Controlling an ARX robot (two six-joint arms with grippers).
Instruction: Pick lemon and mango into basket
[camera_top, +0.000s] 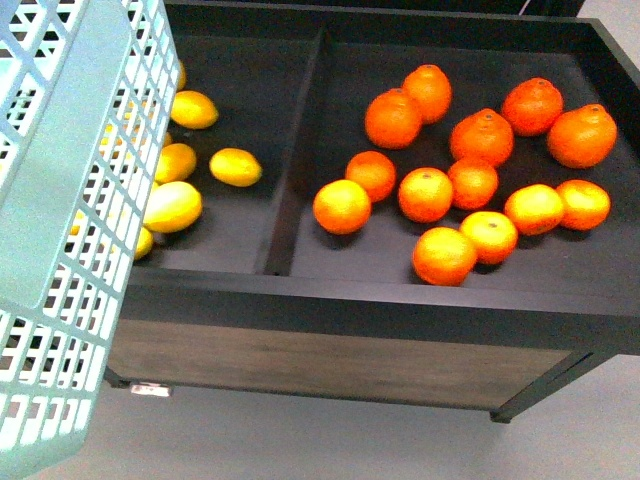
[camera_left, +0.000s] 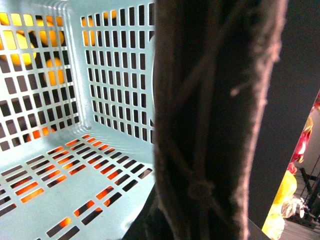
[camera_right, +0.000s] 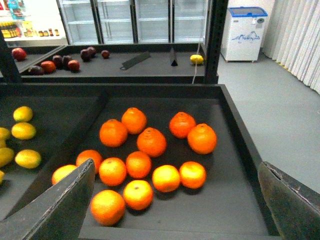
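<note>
Basket (camera_top: 50, 200) raised, nothing picked yet.
My right gripper (camera_right: 176, 167) gapes empty, facing tangerines (camera_right: 151, 141); my left gripper's state I cannot tell. Descending here risks grabbing orange fruit, not lemon (camera_top: 236, 167).

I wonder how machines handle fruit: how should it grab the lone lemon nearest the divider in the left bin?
Best from above with the right gripper, its open fingers closing across the narrow middle of the lemon. It lies on its side, long axis running left to right in the front view, with bare bin floor ahead of and behind it, so the fingers should fit there.
</note>
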